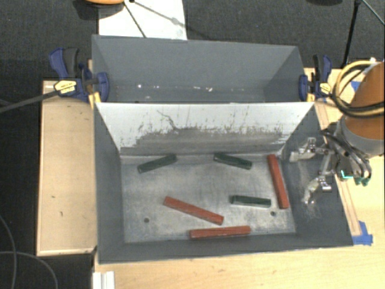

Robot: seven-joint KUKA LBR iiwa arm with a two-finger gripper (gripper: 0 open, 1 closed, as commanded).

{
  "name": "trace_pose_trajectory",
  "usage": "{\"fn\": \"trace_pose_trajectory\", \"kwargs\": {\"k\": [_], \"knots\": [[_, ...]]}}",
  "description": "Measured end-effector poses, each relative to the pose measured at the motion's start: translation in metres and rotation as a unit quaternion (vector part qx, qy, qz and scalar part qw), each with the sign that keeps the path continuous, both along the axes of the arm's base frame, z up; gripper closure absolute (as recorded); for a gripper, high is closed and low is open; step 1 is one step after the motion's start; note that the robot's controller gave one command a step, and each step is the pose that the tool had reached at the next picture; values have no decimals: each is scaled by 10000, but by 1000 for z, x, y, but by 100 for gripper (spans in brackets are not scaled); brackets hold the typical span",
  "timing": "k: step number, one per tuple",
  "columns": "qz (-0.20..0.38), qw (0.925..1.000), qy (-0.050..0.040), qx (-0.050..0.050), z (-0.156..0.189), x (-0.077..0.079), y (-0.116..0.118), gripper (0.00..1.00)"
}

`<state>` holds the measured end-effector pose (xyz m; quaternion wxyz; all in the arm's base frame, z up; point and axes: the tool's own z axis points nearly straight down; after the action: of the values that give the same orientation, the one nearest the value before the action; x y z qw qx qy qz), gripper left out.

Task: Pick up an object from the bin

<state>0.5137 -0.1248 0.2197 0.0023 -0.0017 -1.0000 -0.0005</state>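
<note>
My gripper (pixel 308 173) hangs over the bin's right sloped wall, open, with nothing between its fingers. Just to its left a long red bar (pixel 278 181) lies along the foot of that wall, running front to back. A short dark green bar (pixel 251 201) rests flat on the floor left of the red bar's near end. Another dark green bar (pixel 233 160) lies near the back wall, left of the red bar's far end.
Farther left, a third dark green bar (pixel 157 163) lies by the back wall. A red bar (pixel 193 211) lies slanted in the middle of the floor, and another red bar (pixel 219 232) lies along the front wall.
</note>
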Motion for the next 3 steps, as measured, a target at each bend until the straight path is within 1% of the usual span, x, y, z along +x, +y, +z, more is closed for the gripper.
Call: {"fn": "trace_pose_trajectory", "kwargs": {"k": [1, 2, 3], "knots": [[18, 10000, -38, -8, 4, 2, 0, 0], [36, 10000, -67, -15, -50, -2, 7, 0], [893, 9960, -49, -8, -110, 2, 27, 0]]}}
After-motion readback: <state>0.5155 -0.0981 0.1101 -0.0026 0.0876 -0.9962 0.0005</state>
